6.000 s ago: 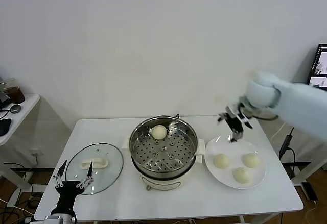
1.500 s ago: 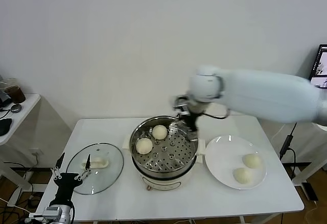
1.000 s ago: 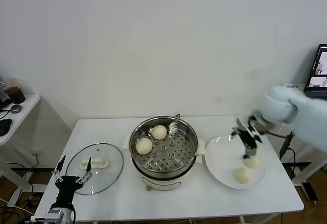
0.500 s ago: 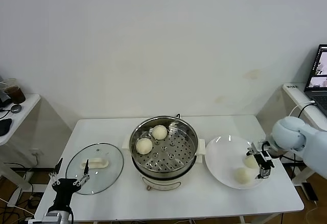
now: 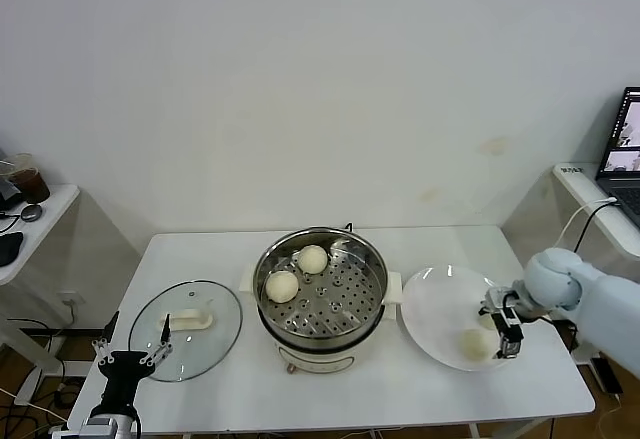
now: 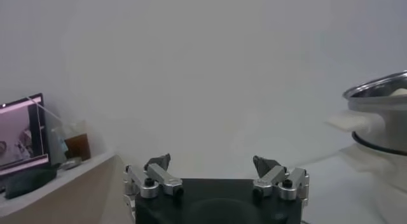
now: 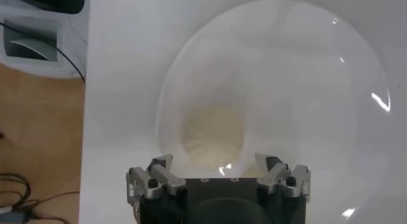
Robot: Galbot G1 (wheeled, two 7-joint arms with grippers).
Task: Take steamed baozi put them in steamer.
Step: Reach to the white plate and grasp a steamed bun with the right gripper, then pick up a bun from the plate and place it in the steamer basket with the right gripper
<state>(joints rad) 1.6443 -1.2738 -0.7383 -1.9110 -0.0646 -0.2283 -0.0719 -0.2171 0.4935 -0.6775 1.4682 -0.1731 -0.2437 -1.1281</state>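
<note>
Baozi number two sits beside another on the perforated tray of the steamer, toward its far-left part. Two more remain on the white plate at the steamer's right. One shows clearly near the plate's front edge; the other is mostly hidden in the head view behind the right pincer.

The right wrist view shows the front bun lying directly ahead of the right pincer, whose fingers stand spread wide, wider than the bun, with nothing between them.

The step in hand looks like the pick of this third bun. To do it well, the pincer should come on until the fingers straddle the bun at its widest part, centred so both touch together. The dough is likely soft, so close only enough to carry it. Lift straight before swinging toward the steamer, clear of the neighbouring bun and the steamer's rim.

The left pincer waits well above the tabletop's front-left corner, near the glass lid, fingers wide apart and empty.
</note>
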